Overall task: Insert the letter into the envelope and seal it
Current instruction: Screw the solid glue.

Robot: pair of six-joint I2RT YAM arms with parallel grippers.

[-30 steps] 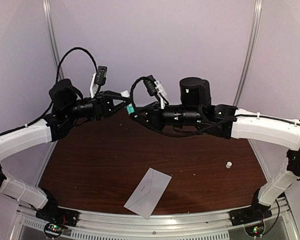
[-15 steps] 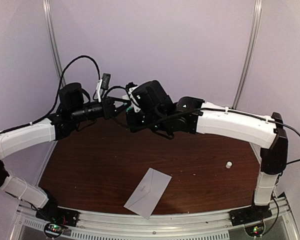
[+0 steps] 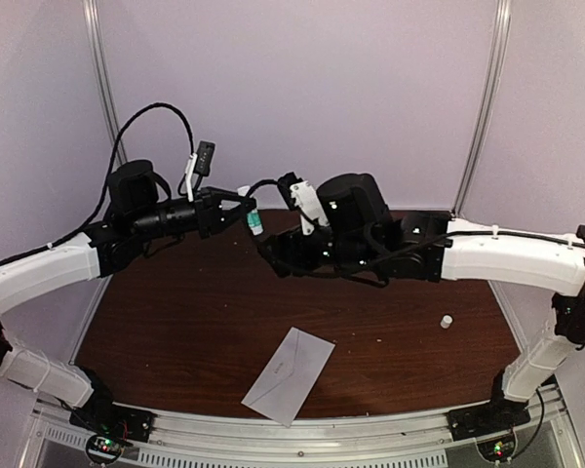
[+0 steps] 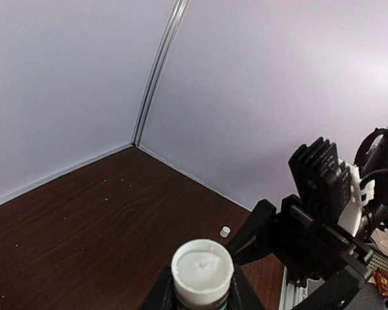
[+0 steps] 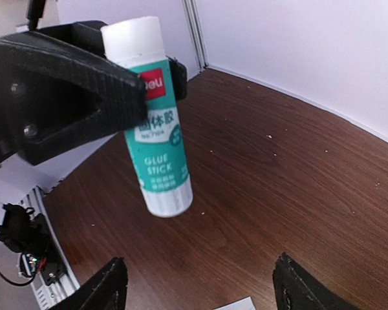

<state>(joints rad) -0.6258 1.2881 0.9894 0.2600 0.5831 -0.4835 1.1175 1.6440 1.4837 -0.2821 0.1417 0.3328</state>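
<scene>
The pale grey envelope [image 3: 288,375] lies flat near the table's front edge, its seam side up. The letter is out of view as a separate sheet. High over the table's back my left gripper [image 3: 242,207] [image 4: 202,287] is shut on a teal-and-white glue stick [image 3: 254,220] [image 4: 202,268] [image 5: 156,139]. One white end of the stick faces the left wrist camera. My right gripper [image 3: 271,250] [image 5: 200,284] hangs just right of and below the stick, open and apart from it, with nothing between its fingers.
A small white cap [image 3: 447,320] [image 4: 225,231] stands on the brown table [image 3: 175,322] at the right. Pale walls close the back and sides. A metal rail [image 3: 302,429] runs along the front edge between the arm bases.
My right gripper has opened and pulled back from the glue stick, its wrist turning and dropping a little. The left gripper still holds the stick in about the same place.
</scene>
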